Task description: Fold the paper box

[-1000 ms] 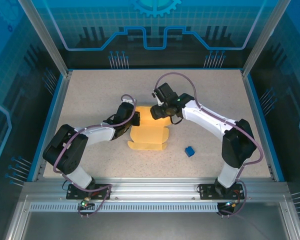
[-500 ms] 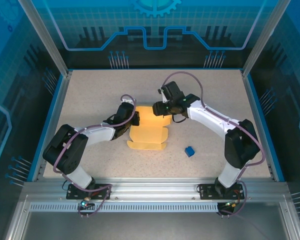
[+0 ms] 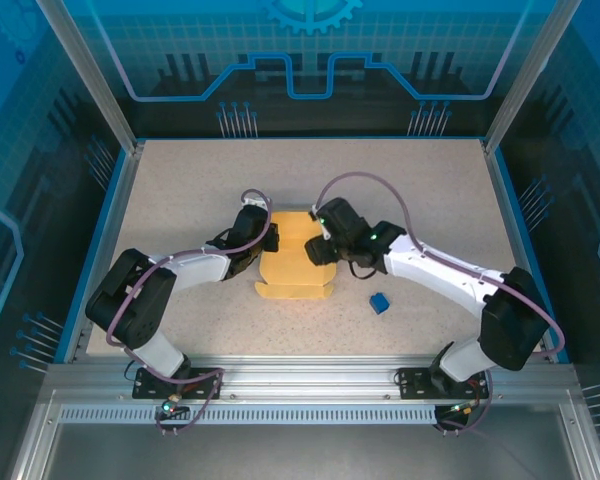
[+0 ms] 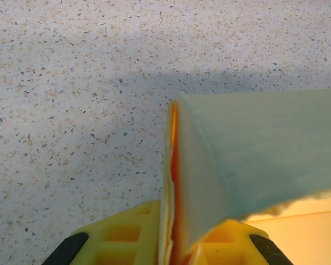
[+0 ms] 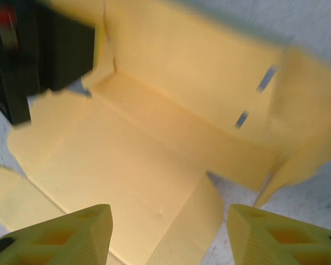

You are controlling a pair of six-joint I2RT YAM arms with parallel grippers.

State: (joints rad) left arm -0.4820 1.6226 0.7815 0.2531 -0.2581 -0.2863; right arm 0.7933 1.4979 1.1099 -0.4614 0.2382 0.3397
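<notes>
On the table (image 3: 180, 180), paper box (image 3: 292, 272), wrist view shows left hand (image 4: 172, 243) pinching its flap, right hand (image 5: 168, 216) released.

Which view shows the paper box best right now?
Right wrist: close on the paper box, its inner panels, creases and two slots are plain. Top external gives it small between both arms. Left wrist gives one folded edge, clamped in the left gripper.

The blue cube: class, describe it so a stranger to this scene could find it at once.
On the speckled table, find the pale yellow paper box at the centre. Right of its near right corner, apart from it, lies the blue cube: the only small blue thing on that pale surface.
</notes>
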